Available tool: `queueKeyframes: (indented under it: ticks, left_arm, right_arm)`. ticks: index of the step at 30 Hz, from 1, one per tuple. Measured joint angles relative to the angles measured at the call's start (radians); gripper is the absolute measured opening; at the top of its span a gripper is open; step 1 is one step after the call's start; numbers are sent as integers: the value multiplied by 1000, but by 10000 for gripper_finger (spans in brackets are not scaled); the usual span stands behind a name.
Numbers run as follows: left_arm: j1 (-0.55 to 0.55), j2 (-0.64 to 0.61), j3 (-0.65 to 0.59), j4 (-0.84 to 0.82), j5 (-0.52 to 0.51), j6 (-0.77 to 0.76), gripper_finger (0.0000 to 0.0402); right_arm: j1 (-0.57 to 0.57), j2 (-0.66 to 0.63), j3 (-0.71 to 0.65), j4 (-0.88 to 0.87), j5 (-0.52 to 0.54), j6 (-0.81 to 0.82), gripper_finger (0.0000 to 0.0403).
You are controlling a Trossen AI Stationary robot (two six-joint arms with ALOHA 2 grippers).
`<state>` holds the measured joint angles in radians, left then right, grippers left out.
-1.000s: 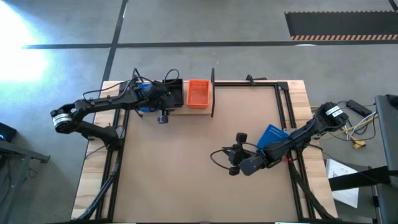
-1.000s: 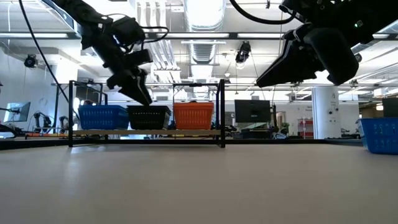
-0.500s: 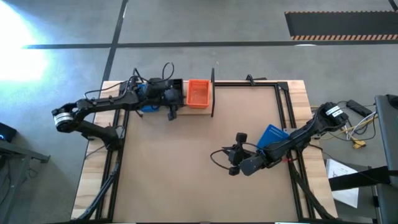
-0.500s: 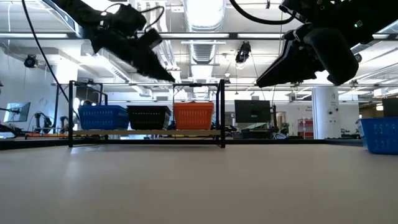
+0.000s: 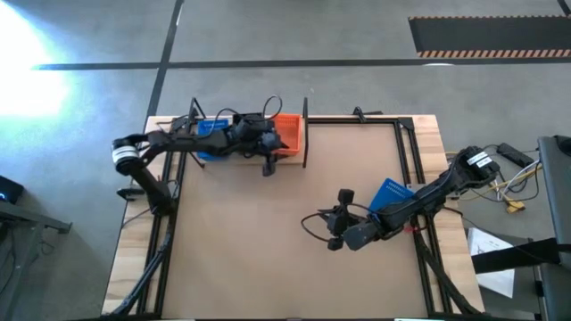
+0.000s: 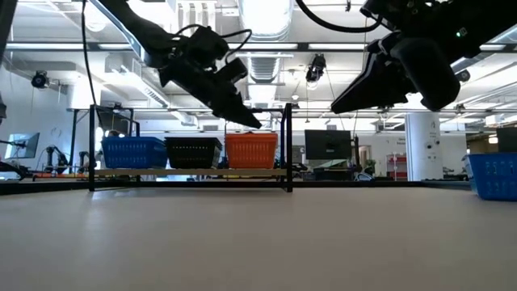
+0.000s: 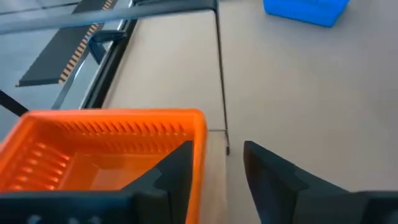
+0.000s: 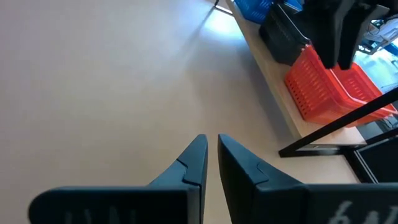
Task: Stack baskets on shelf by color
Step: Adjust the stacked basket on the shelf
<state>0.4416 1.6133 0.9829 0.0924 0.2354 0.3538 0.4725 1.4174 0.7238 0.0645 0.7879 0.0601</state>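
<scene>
Three baskets stand side by side on the shelf (image 6: 190, 172): blue (image 6: 133, 151), black (image 6: 192, 151) and orange (image 6: 251, 149). Another blue basket (image 5: 390, 194) sits on the tabletop near the right edge. My left gripper (image 5: 278, 147) (image 7: 217, 149) hangs open just above the orange basket (image 7: 106, 149), over its right-hand end, without touching it. My right gripper (image 5: 330, 234) (image 8: 211, 146) is shut and hovers over the middle of the table, holding nothing. In the high view my left arm hides the black basket.
The shelf's black metal uprights (image 6: 288, 145) rise at each end of the board, one close beside the orange basket. A thin black frame (image 5: 406, 152) runs around the brown tabletop. Bare tabletop (image 5: 259, 241) lies between the shelf and my right arm.
My left gripper has travelled from above the black basket along the shelf toward the table's right, ending above the orange basket. The baskets have stayed in place.
</scene>
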Motion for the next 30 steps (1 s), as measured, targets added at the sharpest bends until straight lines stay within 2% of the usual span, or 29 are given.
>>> queueKeyframes:
  ticks: [5, 9, 11, 14, 24, 30]
  left_arm:
    - [-2, 10, 12, -5, -13, 49, 186]
    - [-2, 10, 10, -47, -161, 56, 217]
    - [0, 19, 9, -75, -176, 56, 218]
    - [-2, 33, 0, -96, -177, 47, 200]
    - [-5, 35, 0, -66, -176, -27, 99]
    - [-5, 34, 4, -31, -166, -70, 83]
  right_arm:
    - [0, 0, 0, -5, 0, 19, 31]
    - [0, 0, 0, -8, -1, 33, 31]
    - [0, 0, -2, -8, -1, 34, 31]
    - [0, 0, -7, -8, -1, 34, 31]
    - [0, -1, -11, -8, -1, 34, 31]
    - [0, -1, -13, -8, -1, 36, 31]
